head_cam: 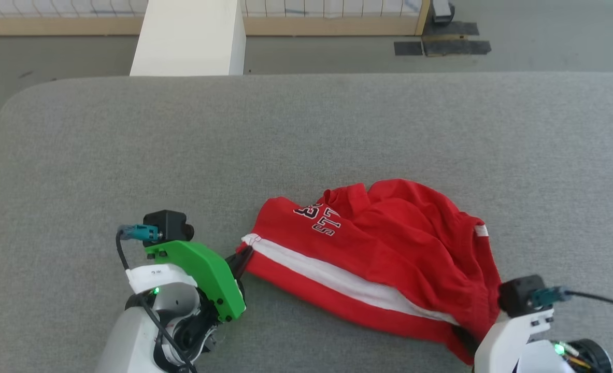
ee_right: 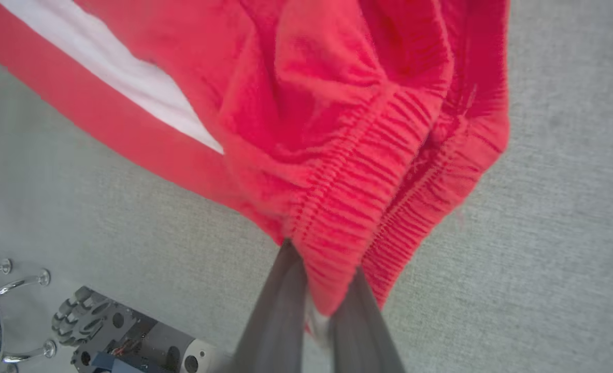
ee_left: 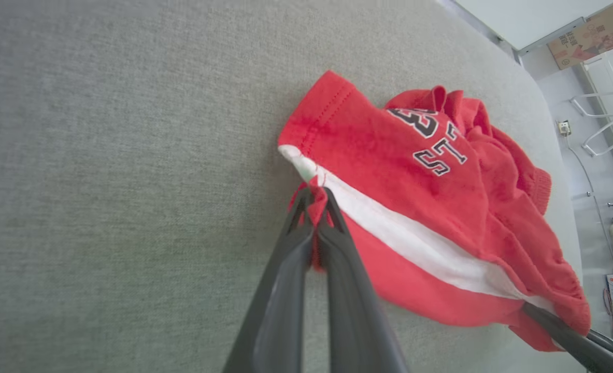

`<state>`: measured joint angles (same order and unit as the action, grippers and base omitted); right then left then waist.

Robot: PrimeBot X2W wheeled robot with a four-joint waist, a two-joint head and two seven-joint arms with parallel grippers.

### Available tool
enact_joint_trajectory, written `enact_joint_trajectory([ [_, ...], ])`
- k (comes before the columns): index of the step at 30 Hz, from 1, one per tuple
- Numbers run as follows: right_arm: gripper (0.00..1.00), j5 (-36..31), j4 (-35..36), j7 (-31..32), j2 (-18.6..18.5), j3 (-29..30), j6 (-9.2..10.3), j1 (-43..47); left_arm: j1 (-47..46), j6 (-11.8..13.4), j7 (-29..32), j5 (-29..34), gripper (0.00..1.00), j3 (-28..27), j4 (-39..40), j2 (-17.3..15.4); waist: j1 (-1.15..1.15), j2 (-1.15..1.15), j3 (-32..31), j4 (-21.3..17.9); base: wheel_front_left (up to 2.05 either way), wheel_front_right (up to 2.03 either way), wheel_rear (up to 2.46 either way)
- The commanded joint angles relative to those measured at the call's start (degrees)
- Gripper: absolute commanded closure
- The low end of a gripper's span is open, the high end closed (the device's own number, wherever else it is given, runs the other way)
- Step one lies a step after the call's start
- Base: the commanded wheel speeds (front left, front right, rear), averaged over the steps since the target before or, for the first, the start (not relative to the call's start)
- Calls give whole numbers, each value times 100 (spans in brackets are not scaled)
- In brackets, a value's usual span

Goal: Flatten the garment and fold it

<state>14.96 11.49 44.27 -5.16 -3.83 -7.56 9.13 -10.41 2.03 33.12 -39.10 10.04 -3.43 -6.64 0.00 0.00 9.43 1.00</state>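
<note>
The garment is a pair of red shorts with a white side stripe and black-and-white lettering, lying rumpled on the grey table. My left gripper is shut on the hem corner at the garment's left end; the left wrist view shows red cloth pinched between its dark fingers. My right gripper is shut on the gathered elastic waistband at the garment's right end, where the cloth lifts off the table. In the head view that grip is hidden under the fabric and the white wrist.
A white post stands beyond the table's far edge, with a wooden rail and taped floor behind it. The table's rounded far-left corner shows. Grey cloth surface spreads on all sides of the garment.
</note>
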Motion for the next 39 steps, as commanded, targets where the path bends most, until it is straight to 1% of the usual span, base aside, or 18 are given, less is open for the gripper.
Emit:
enact_joint_trajectory([
  [1, 100, 231, 167, 115, -56, 36, 8, -188, 30, -33, -51, -116, 100, -29, 70, 38, 0, 0, -142, -60, 0, 0, 0],
  [6, 100, 1094, 631, 627, -410, 315, 8, -933, -343, -128, -34, -378, 100, -128, 276, 93, 0, 0, -369, -108, 0, 0, 0],
  [9, 100, 1478, 672, 912, -617, 519, 8, -1595, -788, -164, -56, -479, 100, -213, 338, 109, 0, 0, -452, -112, 0, 0, 0],
  [13, 100, 1862, 382, 1250, -792, 691, 8, -2635, -1591, -158, -172, -551, 100, -360, 242, 137, 0, 0, -523, -107, 0, 0, 0],
  [14, 100, 1946, 259, 1323, -820, 711, 8, -2926, -1835, -163, -192, -474, 100, -352, 162, 96, 0, 0, -530, -102, 0, 0, 0],
  [18, 100, 2120, -244, 1432, -781, 813, 8, -3909, -2668, -129, -445, -346, 100, -445, -167, 88, 0, 0, -508, -89, 0, 0, 0],
  [22, 100, 2072, -750, 1418, -677, 850, 8, -4782, -3483, -151, -753, -130, 100, -500, -614, 10, 0, 0, -319, -84, 0, 0, 0],
  [26, 100, 1847, -1304, 1325, -531, 846, 8, -5572, -4265, -190, -1019, 231, 100, -439, -1194, -189, 0, 0, 61, -85, 0, 0, 0],
  [28, 100, 1695, -1603, 1207, -393, 917, 8, -6018, -4660, -209, -1190, 418, 100, -407, -1465, -292, 0, 0, 308, -99, 0, 0, 0],
  [33, 100, 1128, -2370, 680, -99, 1041, 8, -7281, -5725, -215, -1700, 872, 100, -346, -2031, -538, 0, 0, 1015, -147, 0, 0, 0],
  [36, 100, 791, -2776, 240, 39, 1092, 8, -7990, -6324, -204, -2093, 1054, 100, -352, -2245, -601, 0, 0, 1422, -164, 0, 0, 0],
  [39, 100, 496, -3184, -262, 130, 1087, 8, -8588, -6819, -213, -2514, 1148, 100, -372, -2461, -584, 0, 0, 1819, -152, 0, 0, 0],
])
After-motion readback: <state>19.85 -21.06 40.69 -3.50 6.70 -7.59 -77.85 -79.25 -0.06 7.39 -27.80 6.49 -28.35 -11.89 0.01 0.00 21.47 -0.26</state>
